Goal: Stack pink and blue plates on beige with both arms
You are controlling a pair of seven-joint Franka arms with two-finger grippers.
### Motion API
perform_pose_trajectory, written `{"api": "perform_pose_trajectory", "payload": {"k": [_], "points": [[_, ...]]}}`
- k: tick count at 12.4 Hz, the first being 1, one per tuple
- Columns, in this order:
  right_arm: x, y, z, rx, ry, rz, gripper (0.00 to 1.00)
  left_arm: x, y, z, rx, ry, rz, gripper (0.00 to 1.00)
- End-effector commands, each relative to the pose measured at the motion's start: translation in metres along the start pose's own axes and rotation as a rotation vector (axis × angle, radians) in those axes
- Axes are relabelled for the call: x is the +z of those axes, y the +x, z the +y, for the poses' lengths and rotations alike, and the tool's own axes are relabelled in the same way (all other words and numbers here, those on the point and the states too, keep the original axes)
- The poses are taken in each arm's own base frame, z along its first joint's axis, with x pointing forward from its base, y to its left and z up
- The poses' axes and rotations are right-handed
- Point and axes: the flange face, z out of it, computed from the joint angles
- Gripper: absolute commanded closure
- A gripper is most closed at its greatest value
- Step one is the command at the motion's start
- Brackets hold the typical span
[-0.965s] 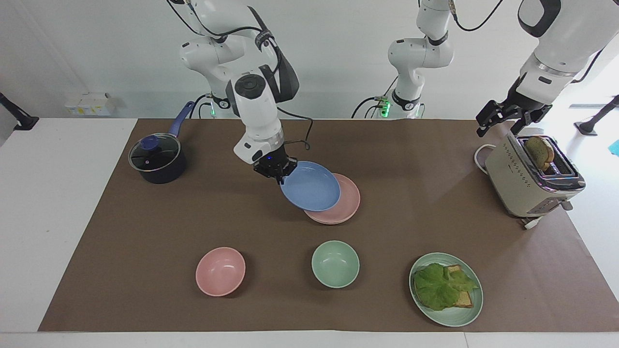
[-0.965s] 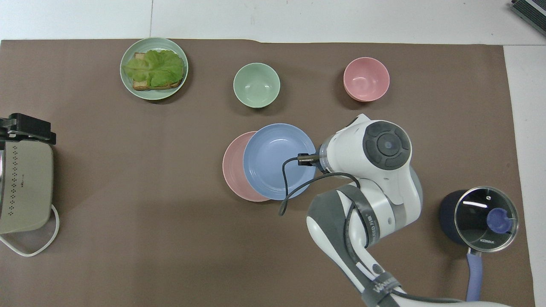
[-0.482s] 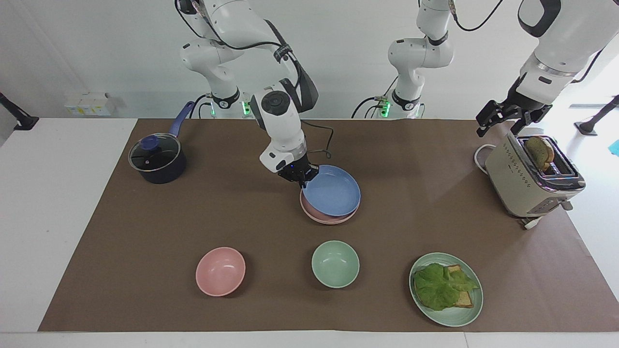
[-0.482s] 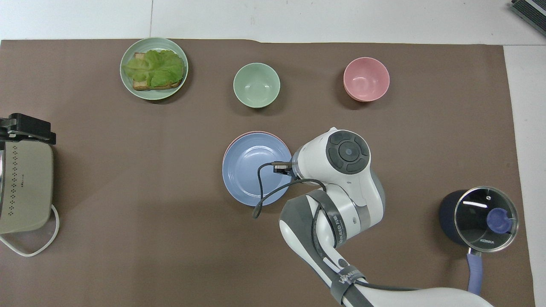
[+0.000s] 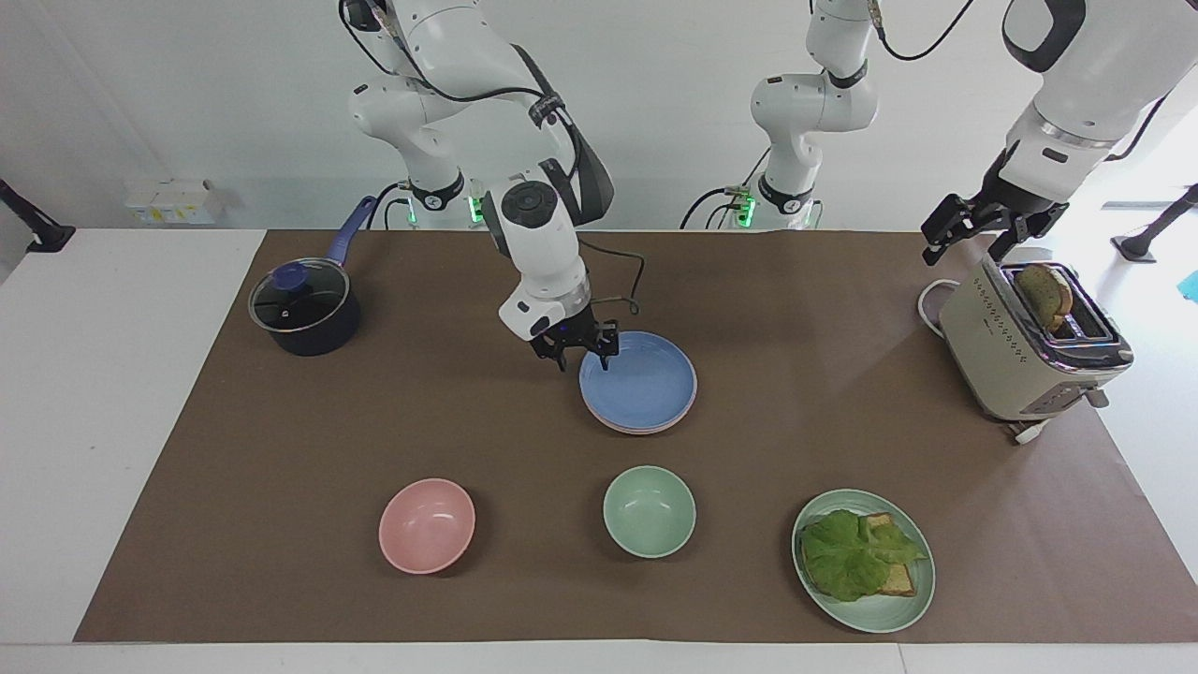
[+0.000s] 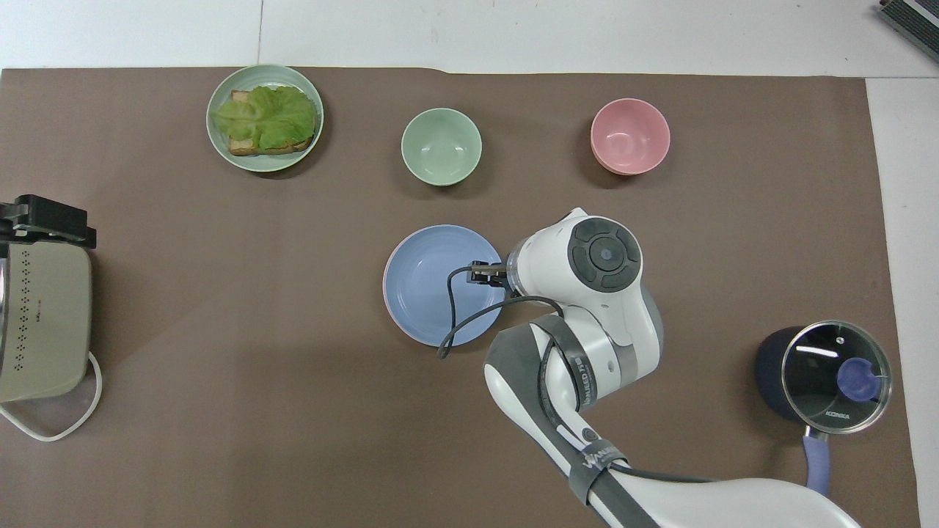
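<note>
The blue plate lies flat on the pink plate, of which only a thin rim shows beneath it. No beige plate shows; anything under the stack is hidden. My right gripper stands open at the blue plate's rim on the side toward the right arm's end, holding nothing. In the overhead view the right arm's wrist covers that rim. My left gripper waits open above the toaster.
A beige toaster with a bread slice stands at the left arm's end. Farther from the robots are a pink bowl, a green bowl and a green plate with lettuce on toast. A lidded pot sits at the right arm's end.
My right gripper carried the tilted blue plate over the pink plate, set it down flat and opened. The left arm has not moved.
</note>
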Motion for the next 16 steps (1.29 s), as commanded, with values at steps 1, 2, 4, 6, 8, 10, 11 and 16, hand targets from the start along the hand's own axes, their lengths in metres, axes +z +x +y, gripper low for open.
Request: {"api": "perform_pose_trajectory", "payload": {"k": [1,2,4,6,8,10,11,16], "points": [[-0.046,0.024,0.032,-0.039,-0.028,0.086,0.0,-0.002,-0.004,-0.002,0.007,0.004,-0.006,0.0],[-0.067,0.034,0.048,-0.05,-0.056,0.125,0.0,-0.002,-0.005,-0.003,0.007,0.006,-0.007,0.0],[-0.094,0.045,0.072,-0.076,-0.074,0.134,0.0,-0.002,-0.004,-0.003,0.009,0.006,-0.005,0.0],[-0.113,0.056,0.091,-0.085,-0.102,0.121,0.0,-0.002,-0.005,-0.003,0.009,0.006,-0.007,0.0],[-0.141,0.06,0.101,-0.093,-0.149,0.113,0.0,-0.003,-0.005,-0.003,0.007,0.006,-0.005,0.0],[-0.176,0.055,0.12,-0.069,-0.161,0.1,0.0,-0.002,-0.005,-0.003,0.007,0.006,-0.007,0.0],[-0.194,0.05,0.132,-0.069,-0.166,0.09,0.0,-0.002,-0.005,-0.003,0.009,0.006,-0.007,0.0],[-0.256,0.024,0.204,-0.064,-0.177,-0.012,0.0,-0.002,-0.004,-0.003,0.007,0.006,-0.005,0.0]]}}
